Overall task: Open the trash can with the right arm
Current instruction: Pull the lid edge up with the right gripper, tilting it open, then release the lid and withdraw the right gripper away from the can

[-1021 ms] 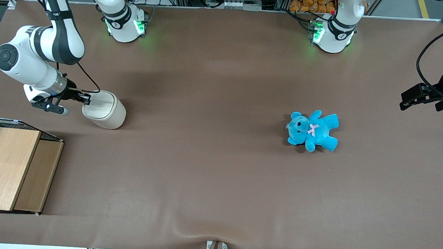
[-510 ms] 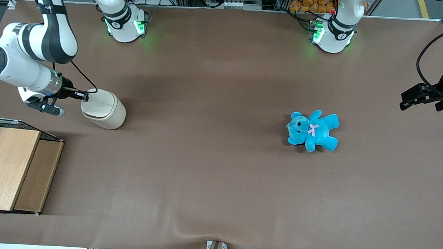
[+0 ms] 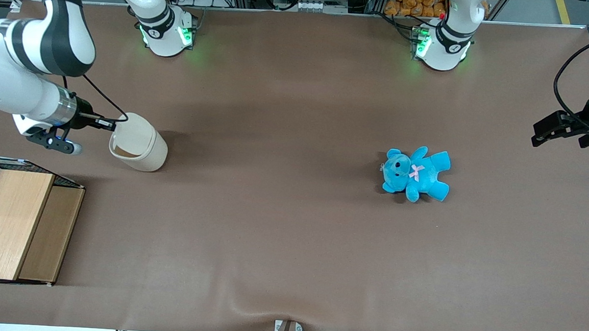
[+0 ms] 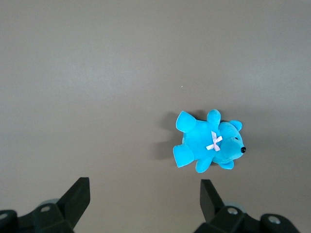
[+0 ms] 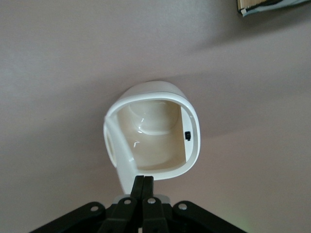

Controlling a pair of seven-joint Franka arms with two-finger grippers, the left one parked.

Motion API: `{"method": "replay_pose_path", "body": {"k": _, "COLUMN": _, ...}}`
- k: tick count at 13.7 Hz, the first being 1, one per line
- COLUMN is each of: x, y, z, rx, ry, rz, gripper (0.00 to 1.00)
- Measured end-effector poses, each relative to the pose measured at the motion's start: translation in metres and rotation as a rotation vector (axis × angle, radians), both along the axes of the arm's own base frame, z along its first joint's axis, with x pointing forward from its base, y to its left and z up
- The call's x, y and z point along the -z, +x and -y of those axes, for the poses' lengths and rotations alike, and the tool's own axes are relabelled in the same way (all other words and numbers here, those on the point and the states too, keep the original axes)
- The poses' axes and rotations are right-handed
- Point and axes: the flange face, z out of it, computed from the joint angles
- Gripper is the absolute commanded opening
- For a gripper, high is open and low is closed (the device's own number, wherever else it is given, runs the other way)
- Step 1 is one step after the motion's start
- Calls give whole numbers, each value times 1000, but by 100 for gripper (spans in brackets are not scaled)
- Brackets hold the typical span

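The trash can point(image 3: 139, 149) is seen standing on the brown worktop point(image 3: 290, 237) toward the working arm's end, with its off-white lid point(image 5: 119, 148) swung up on edge so that the cream interior is exposed in the right wrist view. The pincer point(image 3: 109, 123) of the right arm point(image 3: 24, 67) is held at the raised lid's rim, its two slim fingers point(image 5: 143, 187) pressed together with no gap visible between them. A wooden box with wire mesh point(image 3: 12, 220) is placed nearer to the front camera than the can. A blue teddy bear point(image 3: 415, 173) is seen lying well apart, toward the parked arm's end.
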Motion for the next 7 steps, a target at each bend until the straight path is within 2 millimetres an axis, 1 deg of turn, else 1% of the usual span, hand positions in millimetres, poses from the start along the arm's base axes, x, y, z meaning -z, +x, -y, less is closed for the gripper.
{"method": "replay_pose_path", "body": {"k": 1, "x": -10, "y": 3, "z": -5, "rx": -7, "ry": 0, "rz": 0, "gripper": 100}}
{"method": "replay_pose_path", "body": {"k": 3, "x": -27, "y": 7, "z": -15, "rx": -11, "ry": -2, "rz": 2, "gripper": 100}}
{"method": "replay_pose_path", "body": {"k": 5, "x": -45, "y": 10, "z": -21, "rx": -14, "ry": -2, "rz": 4, "gripper": 100}}
{"method": "replay_pose_path", "body": {"k": 7, "x": -72, "y": 17, "z": -20, "rx": -15, "ry": 0, "rz": 31, "gripper": 100}}
